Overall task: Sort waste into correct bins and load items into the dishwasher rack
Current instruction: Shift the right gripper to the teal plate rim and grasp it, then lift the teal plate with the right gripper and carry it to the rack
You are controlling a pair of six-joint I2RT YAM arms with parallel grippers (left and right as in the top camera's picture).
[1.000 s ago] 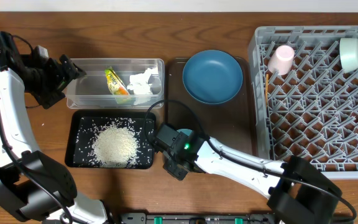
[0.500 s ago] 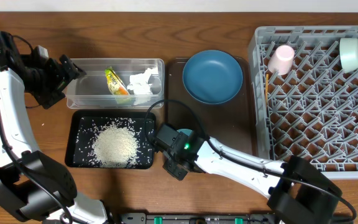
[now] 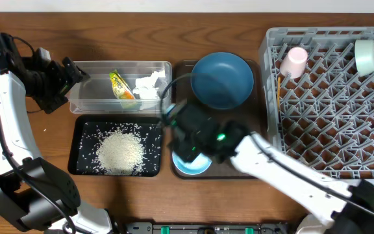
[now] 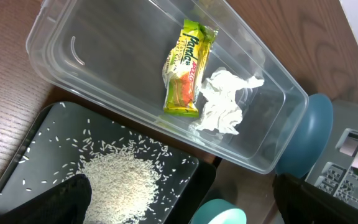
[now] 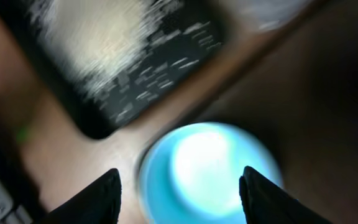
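The white and light-blue bowl [image 3: 192, 162] [image 5: 210, 171] sits on the front left corner of the brown tray [image 3: 255, 140]. My right gripper [image 3: 186, 144] [image 5: 182, 199] hovers over it, open, one finger on each side; this view is blurred. The dark blue plate [image 3: 223, 79] lies at the tray's back. The clear tub [image 3: 83, 97] [image 4: 73, 68] holds the wrapper [image 3: 122, 88] [image 4: 188, 74] and tissue [image 3: 148, 86] [image 4: 224, 102]. Rice [image 3: 119, 153] [image 4: 120, 183] lies heaped in the middle of the black tray [image 3: 82, 133]. My left gripper [image 3: 76, 71] [image 4: 194, 208] is open and empty beside the tub's left end.
The grey rack [image 3: 333, 140] fills the right side, with the pink cup [image 3: 294, 62] and the mint bowl [image 3: 367, 56] along its back row. A thin wooden stick [image 3: 278, 88] lies against its left wall. My right arm crosses the table's front right.
My right gripper has opened and lifted away toward the back. The light-blue bowl, covered by it before, now shows on the tray's corner. The left arm has not moved.
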